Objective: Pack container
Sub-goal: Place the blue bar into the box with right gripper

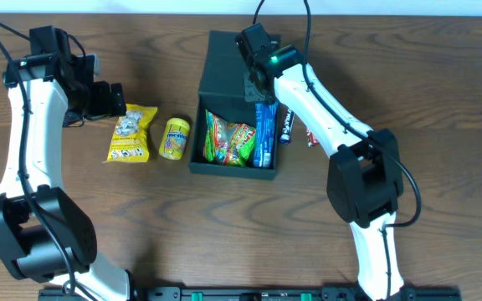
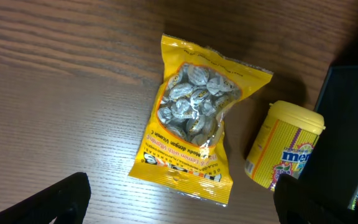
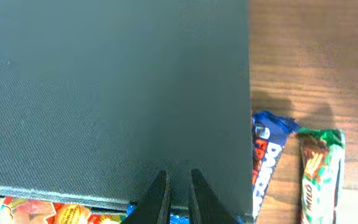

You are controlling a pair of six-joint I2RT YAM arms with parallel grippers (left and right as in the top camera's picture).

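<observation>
- Right gripper [image 3: 176, 186]: fingers clenched almost together with nothing between them, tips at the hinged edge of the lid [image 3: 104, 93].
- Left gripper [image 2: 182, 202]: spread wide and empty, over the yellow candy bag [image 2: 194, 121].
- The container [image 1: 231, 173] sits mid-table toward the far edge, with packets inside.
- I'd guess it is stiff, light and matte, so not slippery. I'd take the lid by its thin free edge.

Both arms: white link shells, black joint housings, i.e. left arm [image 1: 22, 125] & right arm [image 1: 316, 96]. Black cables [image 1: 262, 10] off each wrist; green LED [image 1: 272, 59] lit on right wrist. Right gripper [image 3: 179, 175] jaws black, tapered.
</observation>
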